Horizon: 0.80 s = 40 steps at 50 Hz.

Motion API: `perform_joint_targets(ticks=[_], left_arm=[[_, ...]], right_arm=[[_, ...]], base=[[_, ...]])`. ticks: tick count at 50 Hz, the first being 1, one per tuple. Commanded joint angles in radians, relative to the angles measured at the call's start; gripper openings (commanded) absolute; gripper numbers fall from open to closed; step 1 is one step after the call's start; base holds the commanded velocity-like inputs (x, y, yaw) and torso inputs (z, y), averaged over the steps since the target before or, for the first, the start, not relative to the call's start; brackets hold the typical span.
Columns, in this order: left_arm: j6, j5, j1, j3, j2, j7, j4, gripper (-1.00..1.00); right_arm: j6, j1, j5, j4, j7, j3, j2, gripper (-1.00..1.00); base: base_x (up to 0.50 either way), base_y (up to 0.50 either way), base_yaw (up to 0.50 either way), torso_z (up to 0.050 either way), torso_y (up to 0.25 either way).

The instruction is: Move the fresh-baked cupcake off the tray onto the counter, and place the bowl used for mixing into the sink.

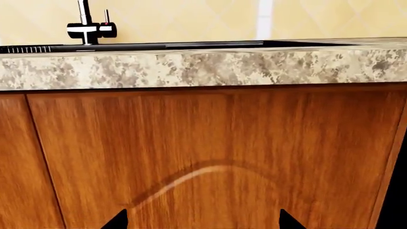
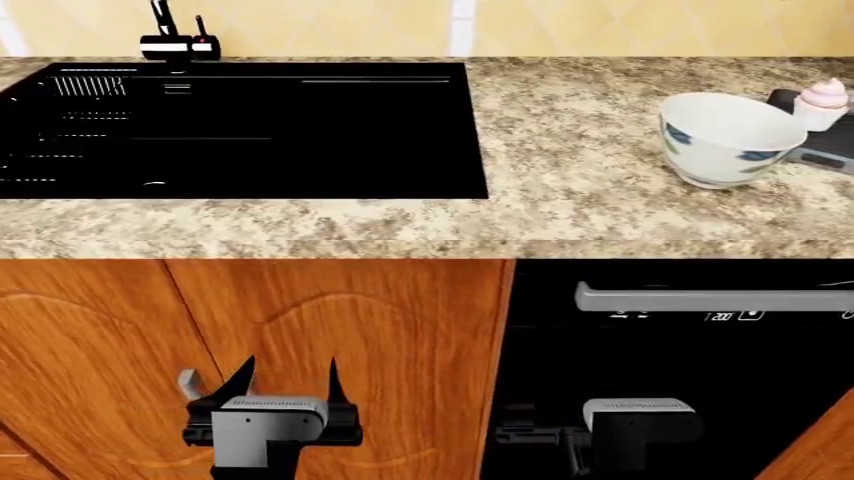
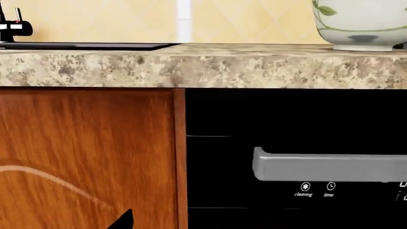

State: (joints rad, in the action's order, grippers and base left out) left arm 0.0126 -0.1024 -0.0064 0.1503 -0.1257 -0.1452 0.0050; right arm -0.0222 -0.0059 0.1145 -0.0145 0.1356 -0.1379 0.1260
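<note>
cupcake: small pink-frosted cupcake in white paper liner [image 2: 822, 103] sits on the flat matte black tray [image 2: 830, 143], far right, behind the bowl.
bowl: deep white ceramic bowl with blue-green leaf motifs [image 2: 727, 138] stands upright on the speckled granite-look counter [image 2: 574, 190], well apart from the glossy black rectangular sink [image 2: 254, 130].
left gripper [image 2: 284, 385]: spread, empty, low before the wooden cabinet door [image 2: 334, 330], not yet raised.
right gripper [image 2: 638, 425]: low before the black dishwasher front [image 2: 681, 350]; cannot tell its state.

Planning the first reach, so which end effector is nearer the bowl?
Right. The right end effector hangs low before the dishwasher, below and slightly left of the bowl. The left end effector sits farther left, under the sink.
</note>
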Motion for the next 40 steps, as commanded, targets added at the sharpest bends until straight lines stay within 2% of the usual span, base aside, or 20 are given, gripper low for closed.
perform_joint_targets(ticks=[1,40], left_arm=[[0.001,-0.008,-0.001,0.01,-0.009,-0.01,0.001,1.0],[0.003,-0.029,-0.008,0.042,-0.033,-0.034,-0.006,1.0]], right_arm=[[0.0,0.003,0.007,0.001,0.01,-0.012,0.008,1.0],[-0.004,0.015,0.031,0.009,0.037,-0.04,0.03,1.0]], base=[[0.0,-0.21,0.0,0.0,0.0],[0.0,-0.21,0.0,0.0,0.0]])
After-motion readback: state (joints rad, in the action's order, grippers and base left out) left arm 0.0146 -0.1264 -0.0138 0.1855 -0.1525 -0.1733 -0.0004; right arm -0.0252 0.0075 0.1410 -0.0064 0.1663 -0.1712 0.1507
